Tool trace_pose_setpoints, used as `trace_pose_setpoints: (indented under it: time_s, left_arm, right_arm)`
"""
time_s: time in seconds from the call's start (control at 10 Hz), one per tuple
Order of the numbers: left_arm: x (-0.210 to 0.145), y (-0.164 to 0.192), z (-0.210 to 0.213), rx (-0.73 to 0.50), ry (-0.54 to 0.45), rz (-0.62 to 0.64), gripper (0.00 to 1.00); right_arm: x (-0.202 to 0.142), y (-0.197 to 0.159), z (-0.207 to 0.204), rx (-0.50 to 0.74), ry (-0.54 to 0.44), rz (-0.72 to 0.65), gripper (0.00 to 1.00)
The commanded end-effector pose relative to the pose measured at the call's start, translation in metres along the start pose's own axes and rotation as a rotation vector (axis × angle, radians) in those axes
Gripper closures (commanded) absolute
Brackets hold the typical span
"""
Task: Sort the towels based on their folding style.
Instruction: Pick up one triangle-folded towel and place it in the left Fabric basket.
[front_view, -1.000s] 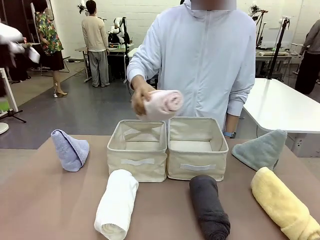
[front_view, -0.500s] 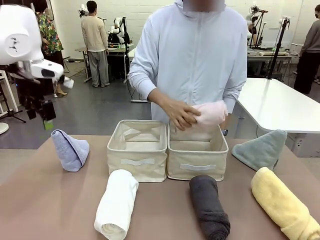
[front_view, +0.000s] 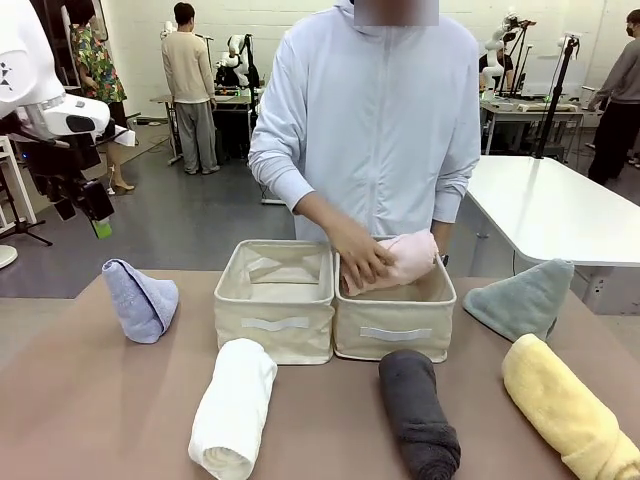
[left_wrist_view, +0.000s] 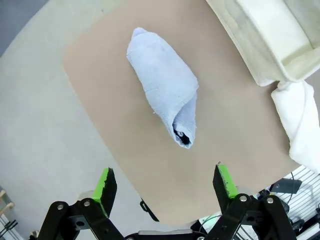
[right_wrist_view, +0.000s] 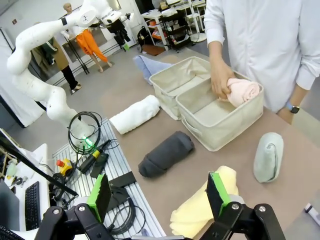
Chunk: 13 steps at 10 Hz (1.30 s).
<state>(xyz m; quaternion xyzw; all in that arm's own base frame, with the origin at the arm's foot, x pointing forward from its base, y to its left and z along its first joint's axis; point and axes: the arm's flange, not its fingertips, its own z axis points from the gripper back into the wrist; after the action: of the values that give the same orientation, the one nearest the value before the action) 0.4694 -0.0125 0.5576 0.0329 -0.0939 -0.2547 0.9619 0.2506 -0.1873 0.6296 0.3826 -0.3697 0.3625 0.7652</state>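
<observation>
Six towels are here. Four are rolled: the pink towel (front_view: 408, 257), white towel (front_view: 235, 405), dark grey towel (front_view: 418, 410) and yellow towel (front_view: 565, 405). Two are folded into triangles, the light blue towel (front_view: 140, 298) by the desk's (front_view: 95, 410) left edge and the sage-green towel (front_view: 522, 295) by its right edge. Two beige bins, the left bin (front_view: 275, 322) and the right bin (front_view: 395, 332), stand side by side toward the far edge.

Soft cloth, smooth top
The pink towel (front_view: 412, 255) looks fuzzy, the beige bins (front_view: 275, 300) are plain cloth, the worktop (front_view: 100, 400) smooth and matt.

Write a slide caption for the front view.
A person's hand holds a rolled pink towel in the right bin; left claw hovers open.
</observation>
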Motion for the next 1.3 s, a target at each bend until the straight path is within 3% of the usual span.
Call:
trace_pose_setpoints:
  time_s: [0.0,0.2,0.4,0.7,1.2]
  left_arm:
    - [0.001,-0.003,-0.001,0.009,0.032,-0.013,0.00]
    - [0.001,-0.003,-0.003,-0.005,0.014,-0.007,0.00]
    - [0.000,-0.033,-0.042,0.132,0.087,0.119,0.00]
    - [-0.002,-0.038,-0.072,0.194,0.119,0.335,0.00]
    - [-0.001,-0.038,-0.107,0.111,-0.014,0.481,0.00]
  right_arm:
    - [0.003,-0.001,0.002,0.011,-0.019,0.017,0.00]
    - [0.003,-0.001,0.002,0.011,-0.019,0.017,0.00]
    - [0.003,-0.001,0.002,0.011,-0.019,0.017,0.00]
    - [0.003,-0.001,0.002,0.011,-0.019,0.017,0.00]
    - [0.003,-0.001,0.002,0.011,-0.019,0.017,0.00]
